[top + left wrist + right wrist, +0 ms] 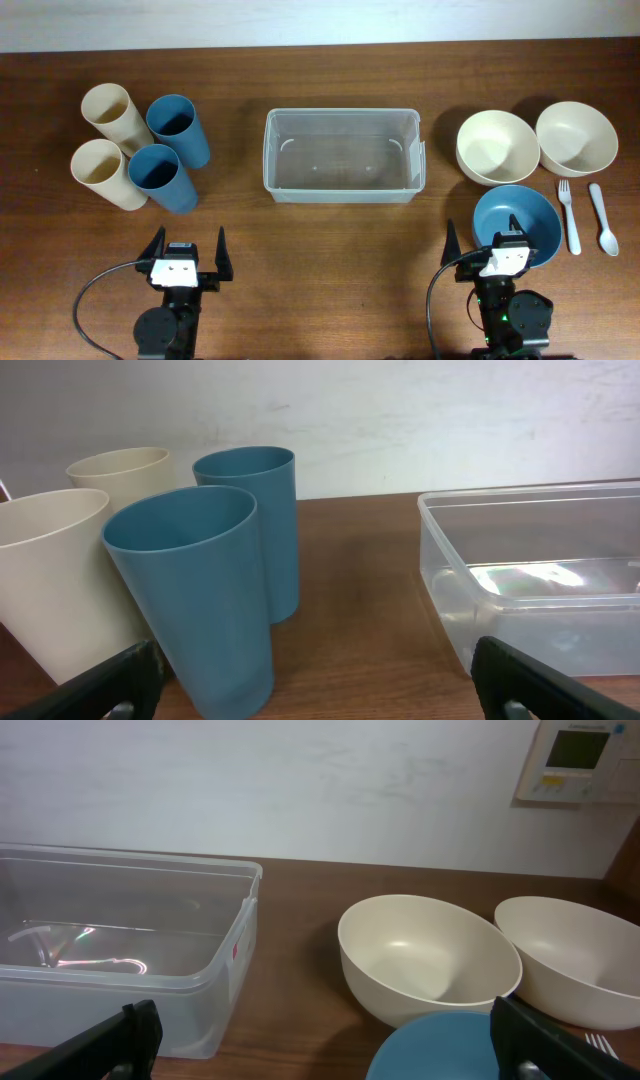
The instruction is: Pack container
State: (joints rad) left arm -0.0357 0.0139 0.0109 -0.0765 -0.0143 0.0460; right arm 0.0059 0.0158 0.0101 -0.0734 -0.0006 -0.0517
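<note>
The clear rectangular container [343, 160] stands empty at the table's centre. My left gripper [188, 244] sits near the front edge on the left, open and holding nothing. In its wrist view the left gripper [320, 685] faces a blue cup [200, 590], with the container [540, 590] off to the right. My right gripper [503, 245] is open at the front right, over the near rim of the blue bowl [515, 222]. The right wrist view shows the right gripper [335, 1045] spread wide above the blue bowl [440, 1045], the container [120, 950] to its left.
Two cream cups [110, 112] [100, 170] and two blue cups [177, 125] [160, 175] stand at the left. Two cream bowls [497, 145] [576, 137] sit at the right, with a white fork [569, 215] and spoon [604, 218] in front of them.
</note>
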